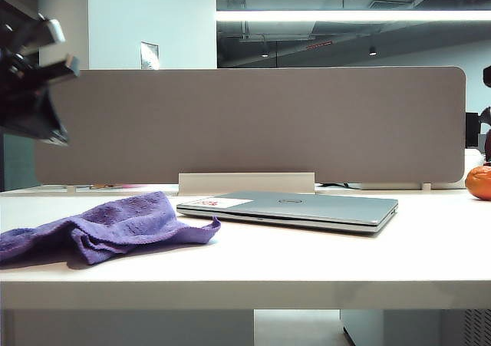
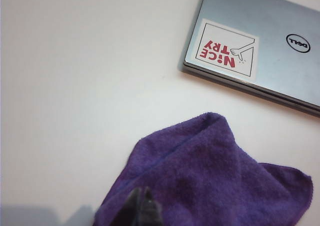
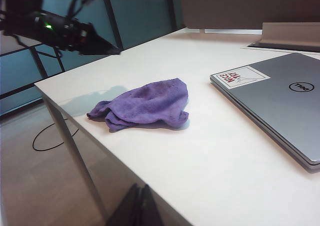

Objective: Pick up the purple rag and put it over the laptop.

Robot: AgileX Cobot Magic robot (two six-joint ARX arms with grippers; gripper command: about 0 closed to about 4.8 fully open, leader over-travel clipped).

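White table point(image 1: 322, 258) carries everything: the closed silver Dell laptop point(image 1: 307, 206), then the purple rag point(image 1: 107, 227) lying crumpled just beside its stickered corner, uncovered. Well above the rag's outer end, the left gripper point(image 2: 143, 208) hangs with fingers together; unless they part before descending, they would merely press the cloth. Pinching one fold could also lift it bunched, covering little lid. At the table's near edge, the right gripper point(image 3: 136, 206) looks closed too, though only its dark tips show.

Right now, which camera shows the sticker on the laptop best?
The left wrist view: the sticker on the laptop faces the lens, red lettering legible. The right wrist view shows it small and slanted. The exterior view sees only an edge-on sliver.
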